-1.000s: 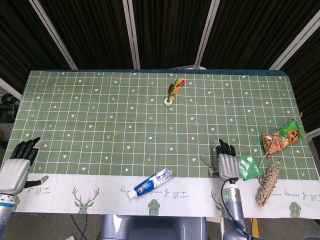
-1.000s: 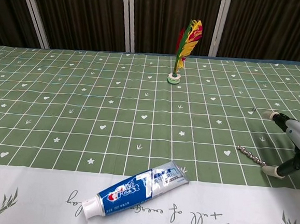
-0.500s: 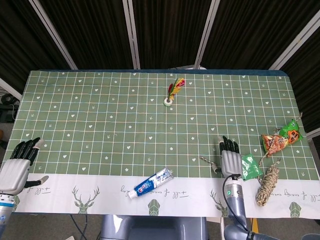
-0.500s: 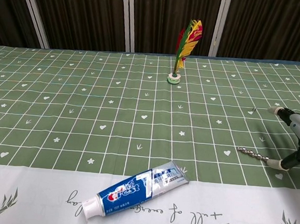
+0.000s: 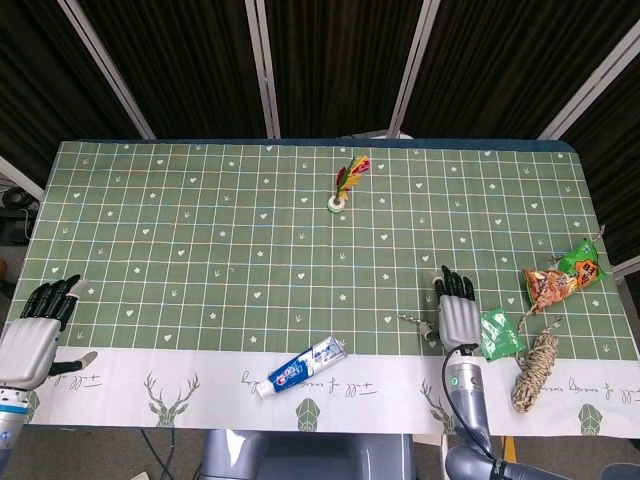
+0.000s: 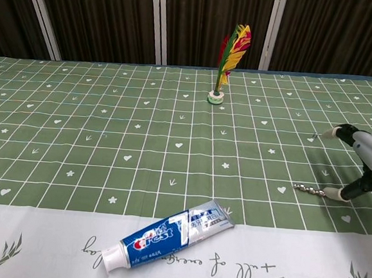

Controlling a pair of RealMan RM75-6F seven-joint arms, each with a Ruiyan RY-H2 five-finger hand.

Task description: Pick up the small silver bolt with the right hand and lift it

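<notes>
The small silver bolt (image 5: 411, 321) (image 6: 309, 189) lies on the green checked cloth, just left of my right hand (image 5: 457, 315) (image 6: 367, 163). That hand hovers low with its fingers stretched forward and apart, and it holds nothing. In the chest view its thumb tip (image 6: 342, 194) touches the bolt's right end. My left hand (image 5: 35, 335) hovers over the table's front left corner with its fingers spread and nothing in it; the chest view does not show it.
A toothpaste tube (image 5: 300, 367) (image 6: 169, 234) lies on the white front strip. A feathered shuttlecock (image 5: 345, 185) (image 6: 228, 58) stands at the back. Right of my right hand lie a green packet (image 5: 497, 333), an orange snack bag (image 5: 560, 278) and a twine bundle (image 5: 535, 365).
My right hand has slid forward over the table, and its thumb tip has come up against the bolt's right end. The bolt has swung slightly. My left hand has not moved.
</notes>
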